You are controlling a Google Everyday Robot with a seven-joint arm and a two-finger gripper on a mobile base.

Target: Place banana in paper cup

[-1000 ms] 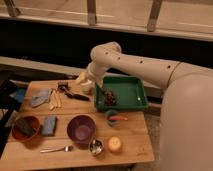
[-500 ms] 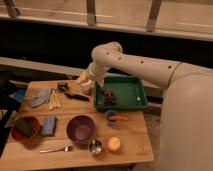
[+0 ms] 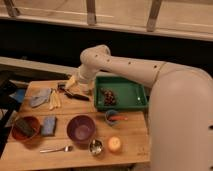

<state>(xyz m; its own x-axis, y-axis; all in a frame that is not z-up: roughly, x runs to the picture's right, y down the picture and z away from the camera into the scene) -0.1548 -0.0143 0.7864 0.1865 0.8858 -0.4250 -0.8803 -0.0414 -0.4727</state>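
Item: banana (image 3: 54,99), lying flat on the surface (image 3: 132,142) just left of the claw (image 3: 70,91), not held. We log the claw low beside it, likely set for a pickup; whether it is open or closed we cannot tell. Cup (image 3: 72,81): cream, just behind the claw, near enough for a short transfer.

No legible text or labels.
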